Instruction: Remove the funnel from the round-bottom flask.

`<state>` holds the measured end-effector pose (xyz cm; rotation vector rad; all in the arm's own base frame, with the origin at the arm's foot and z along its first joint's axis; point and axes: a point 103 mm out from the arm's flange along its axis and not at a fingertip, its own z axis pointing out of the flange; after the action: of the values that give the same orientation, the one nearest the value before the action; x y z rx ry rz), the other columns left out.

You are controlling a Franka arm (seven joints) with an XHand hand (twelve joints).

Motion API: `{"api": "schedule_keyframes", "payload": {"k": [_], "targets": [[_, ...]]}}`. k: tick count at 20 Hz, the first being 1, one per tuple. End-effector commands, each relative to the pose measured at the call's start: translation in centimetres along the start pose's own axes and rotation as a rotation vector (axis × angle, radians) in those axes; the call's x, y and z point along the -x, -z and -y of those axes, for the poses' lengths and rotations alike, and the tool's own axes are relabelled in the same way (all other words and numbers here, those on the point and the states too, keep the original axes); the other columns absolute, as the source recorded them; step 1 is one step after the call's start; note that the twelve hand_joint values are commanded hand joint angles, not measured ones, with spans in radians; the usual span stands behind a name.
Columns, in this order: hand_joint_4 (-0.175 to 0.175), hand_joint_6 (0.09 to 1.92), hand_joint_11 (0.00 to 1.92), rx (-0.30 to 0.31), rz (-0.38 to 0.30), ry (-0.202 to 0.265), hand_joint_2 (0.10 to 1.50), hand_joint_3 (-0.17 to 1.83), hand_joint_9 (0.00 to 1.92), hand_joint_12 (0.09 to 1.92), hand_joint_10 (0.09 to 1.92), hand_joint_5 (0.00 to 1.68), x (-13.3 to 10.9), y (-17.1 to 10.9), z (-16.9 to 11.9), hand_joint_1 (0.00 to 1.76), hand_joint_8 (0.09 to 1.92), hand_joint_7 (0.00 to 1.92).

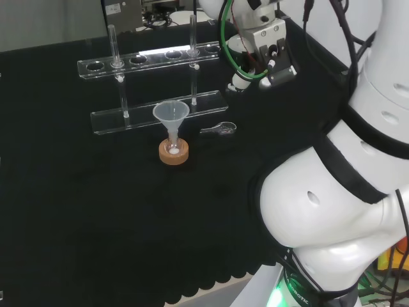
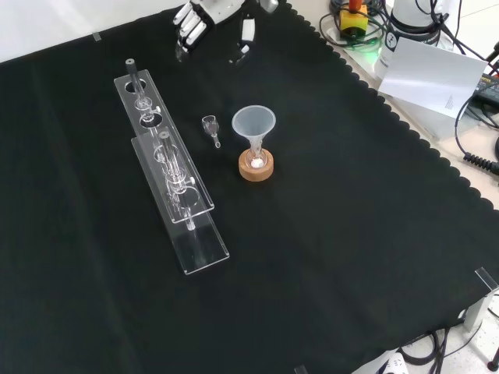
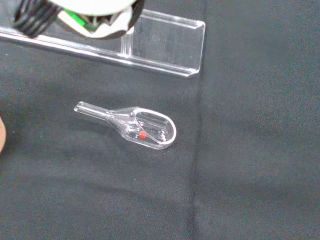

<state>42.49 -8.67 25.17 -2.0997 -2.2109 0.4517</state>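
Observation:
A translucent white funnel (image 1: 170, 114) (image 2: 253, 123) stands upright with its stem in the neck of a small round-bottom flask (image 1: 173, 148) (image 2: 255, 161). The flask rests in a cork ring (image 1: 174, 153) (image 2: 256, 169) near the middle of the cloth. The hand (image 1: 241, 78) (image 2: 193, 19) hovers apart from the funnel, to the right and beyond it in the head view and at the top edge of the front view. Its fingers look relaxed and hold nothing. A blurred part of the hand (image 3: 75, 12) appears in the wrist view.
A clear test-tube rack (image 1: 153, 61) (image 2: 168, 167) (image 3: 165, 42) with no tubes stands behind the funnel in the head view. A small glass scoop (image 1: 220, 128) (image 2: 210, 125) (image 3: 145, 127) lies on the cloth between the hand and the funnel.

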Motion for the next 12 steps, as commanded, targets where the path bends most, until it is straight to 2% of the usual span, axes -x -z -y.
{"api": "schedule_keyframes", "payload": {"k": [1,6,12], "targets": [[-0.038,0.11,0.26,-0.029,0.019,0.022,0.60,0.68,0.47,1.35,0.64,0.34,-1.8,1.6,2.3,0.85,0.66,0.29],[-0.038,0.09,0.25,-0.047,-0.006,0.083,0.60,0.67,0.48,1.35,0.64,0.33,-3.2,2.9,2.5,0.83,0.66,0.29],[-0.017,0.09,0.16,-0.125,-0.020,0.164,0.58,0.64,0.39,1.40,0.66,0.25,-5.2,3.8,2.2,0.74,0.65,0.22]]}}
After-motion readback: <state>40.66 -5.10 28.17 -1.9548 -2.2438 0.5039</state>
